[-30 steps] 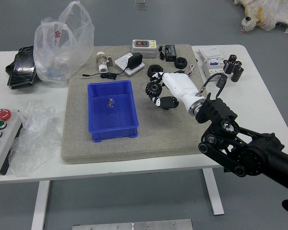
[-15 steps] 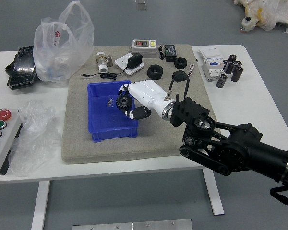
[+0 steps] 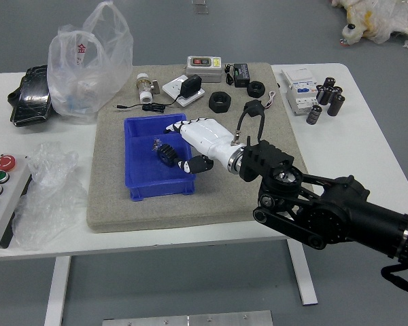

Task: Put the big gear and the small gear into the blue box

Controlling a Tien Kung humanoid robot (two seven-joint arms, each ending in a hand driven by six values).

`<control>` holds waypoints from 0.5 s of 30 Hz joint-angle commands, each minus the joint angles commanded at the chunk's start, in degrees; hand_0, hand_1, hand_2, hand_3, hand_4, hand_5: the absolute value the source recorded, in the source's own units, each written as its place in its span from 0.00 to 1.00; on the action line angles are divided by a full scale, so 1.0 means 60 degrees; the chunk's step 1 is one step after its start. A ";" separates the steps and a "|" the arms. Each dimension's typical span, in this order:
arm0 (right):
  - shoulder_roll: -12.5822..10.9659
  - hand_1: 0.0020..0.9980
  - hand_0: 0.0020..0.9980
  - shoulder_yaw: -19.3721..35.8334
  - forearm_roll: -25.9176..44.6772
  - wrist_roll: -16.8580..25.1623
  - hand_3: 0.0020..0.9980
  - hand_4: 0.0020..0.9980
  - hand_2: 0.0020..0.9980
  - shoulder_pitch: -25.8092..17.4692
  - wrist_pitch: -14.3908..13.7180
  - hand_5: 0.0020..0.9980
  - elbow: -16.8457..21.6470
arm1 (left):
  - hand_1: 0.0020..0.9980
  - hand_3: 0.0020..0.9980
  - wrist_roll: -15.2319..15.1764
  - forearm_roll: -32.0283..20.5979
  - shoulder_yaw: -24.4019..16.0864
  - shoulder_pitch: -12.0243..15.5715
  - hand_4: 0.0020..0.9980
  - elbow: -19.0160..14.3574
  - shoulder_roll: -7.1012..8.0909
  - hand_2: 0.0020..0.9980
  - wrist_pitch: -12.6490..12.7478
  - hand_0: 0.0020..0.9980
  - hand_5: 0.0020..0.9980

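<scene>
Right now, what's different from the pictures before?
The right hand moved left, carrying the big gear from beside the blue box to over it. Then it let go: the fingers are open, and the big gear is lower, inside the box. The small gear stayed in the box, and the box didn't move.

Right hand (image 3: 211,141) spans the right wall of the blue box (image 3: 163,189), obstructing entry there. Cable (image 3: 153,107) beyond far wall. Passage available over mat (image 3: 156,216), near side.
</scene>
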 joint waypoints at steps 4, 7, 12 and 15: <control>-0.0203 0.87 0.87 0.0571 -0.0033 0.0021 0.92 0.76 0.90 -0.0228 -0.0281 0.29 -0.0042 | 0.58 0.65 -0.0011 -0.0026 0.0018 -0.0002 0.67 0.0003 -0.0012 0.56 0.0007 0.65 0.36; -0.0448 0.87 0.87 0.1085 -0.0062 -0.0048 0.92 0.76 0.90 -0.0444 -0.0365 0.29 -0.0245 | 0.58 0.65 -0.0019 -0.0062 0.0039 0.0012 0.67 0.0004 -0.0022 0.56 0.0017 0.65 0.36; -0.0815 0.86 0.87 0.1542 0.0216 -0.0090 0.91 0.75 0.88 -0.0726 -0.0394 0.29 -0.0925 | 0.58 0.65 -0.0028 -0.0108 0.0059 0.0035 0.67 0.0004 -0.0013 0.56 0.0035 0.65 0.36; -0.0832 0.85 0.86 0.1440 0.0539 -0.0043 0.89 0.75 0.86 -0.0815 -0.0410 0.28 -0.1423 | 0.58 0.65 -0.0034 -0.0115 0.0063 0.0035 0.67 0.0006 -0.0009 0.56 0.0035 0.65 0.36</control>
